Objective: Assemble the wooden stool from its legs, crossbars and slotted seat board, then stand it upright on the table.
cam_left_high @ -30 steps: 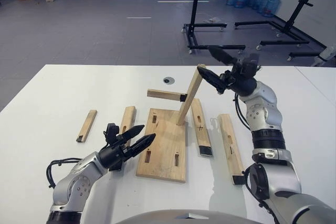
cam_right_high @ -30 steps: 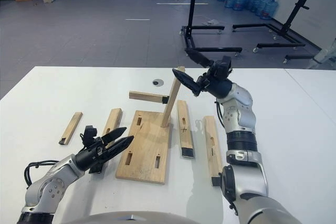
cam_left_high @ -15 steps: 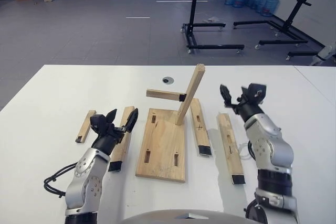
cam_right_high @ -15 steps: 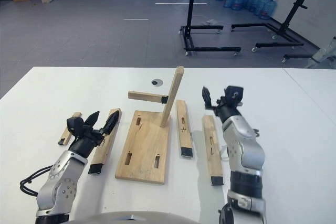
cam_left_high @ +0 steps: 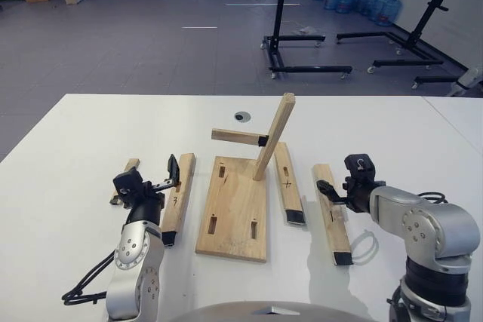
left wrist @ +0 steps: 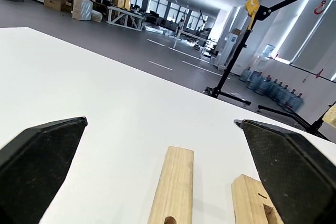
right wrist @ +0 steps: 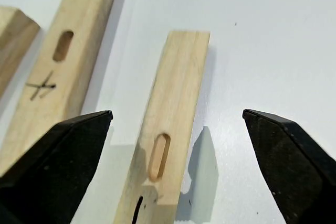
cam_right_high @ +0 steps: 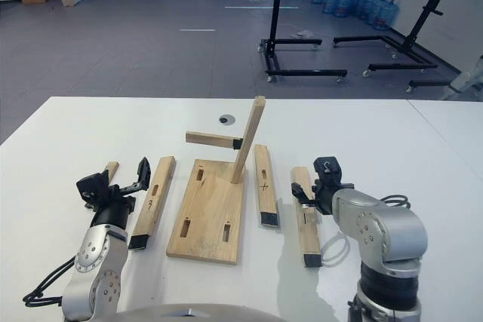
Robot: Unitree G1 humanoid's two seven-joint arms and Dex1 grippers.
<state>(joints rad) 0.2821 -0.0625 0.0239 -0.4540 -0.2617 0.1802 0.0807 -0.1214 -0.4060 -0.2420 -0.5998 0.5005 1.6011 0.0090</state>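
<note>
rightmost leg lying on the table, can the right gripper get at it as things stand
Probably yes. The right gripper hangs open just above that leg, a finger on either side, and nothing lies across it; the neighbouring leg lies apart.

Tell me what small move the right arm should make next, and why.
Probably lower the right tool straight down and close it on the rightmost leg. Its jaws are open and straddle that leg, which lies flat on the table with its slot facing up and is not yet gripped.
</note>
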